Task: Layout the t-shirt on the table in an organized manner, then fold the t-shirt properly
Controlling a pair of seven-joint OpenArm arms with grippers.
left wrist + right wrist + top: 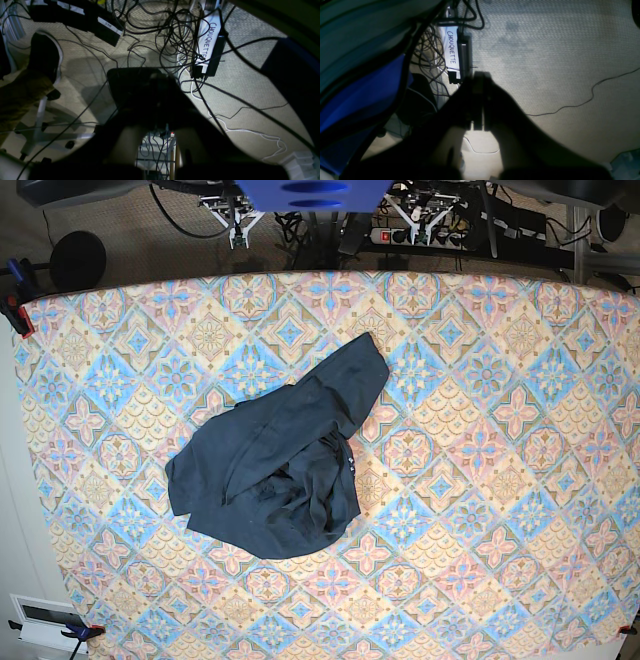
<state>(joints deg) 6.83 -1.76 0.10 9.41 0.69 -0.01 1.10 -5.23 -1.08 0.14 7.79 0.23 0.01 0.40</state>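
Here both arms hang off the table (560,360), jaws shut and empty, t-shirt (285,455) crumpled.

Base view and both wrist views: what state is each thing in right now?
t-shirt: crumpled in a heap, not laid flat, not folded.
table: covered by the patterned cloth, shirt left of centre.
left gripper: shut, empty, off the table above the floor.
right gripper: shut, empty, above the floor.

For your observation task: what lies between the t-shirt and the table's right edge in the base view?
Only bare patterned table; nothing sits right of the t-shirt in the base view.
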